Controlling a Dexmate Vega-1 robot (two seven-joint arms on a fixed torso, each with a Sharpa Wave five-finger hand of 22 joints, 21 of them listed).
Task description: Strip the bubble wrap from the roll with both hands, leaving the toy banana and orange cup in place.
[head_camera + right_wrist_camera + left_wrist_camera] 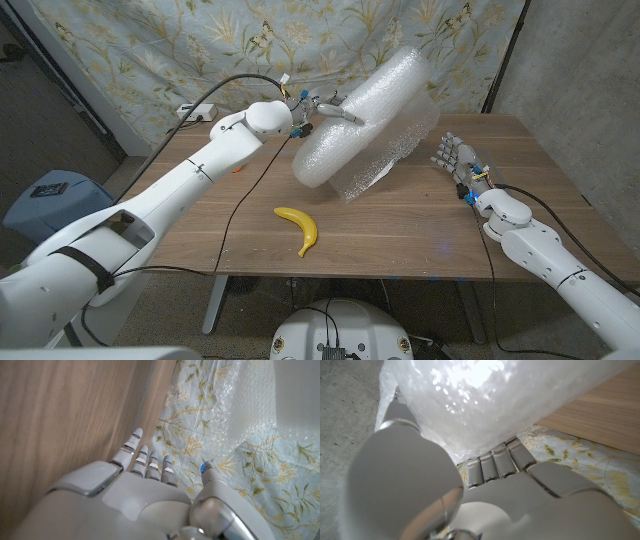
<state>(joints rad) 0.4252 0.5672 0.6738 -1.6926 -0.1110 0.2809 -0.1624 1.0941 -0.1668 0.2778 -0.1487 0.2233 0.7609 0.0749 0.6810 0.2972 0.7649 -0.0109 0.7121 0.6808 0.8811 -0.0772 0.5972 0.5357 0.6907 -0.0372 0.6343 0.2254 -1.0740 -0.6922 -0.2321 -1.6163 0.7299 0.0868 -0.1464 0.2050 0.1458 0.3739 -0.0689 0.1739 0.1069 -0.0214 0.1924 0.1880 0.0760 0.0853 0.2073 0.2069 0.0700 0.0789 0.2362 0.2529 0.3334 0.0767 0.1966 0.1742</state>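
The large translucent white roll of bubble wrap (365, 120) is held tilted above the far middle of the brown wooden table (400, 225), gripped by the left hand (335, 108) at its upper left edge. The yellow toy banana (300, 228) is seen lying on the table in front of it, apart. The right hand (452, 157) is held upright to the roll's right, fingers spread, holding nothing. No writing can be read.

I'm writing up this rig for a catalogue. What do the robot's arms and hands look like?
Both arms have glossy white rounded shells; the left arm carries a black band near the shoulder and a black cable running along it. The right arm has a black cable too. The left hand and right hand are silver-grey with segmented fingers; coloured wires show at the right wrist.
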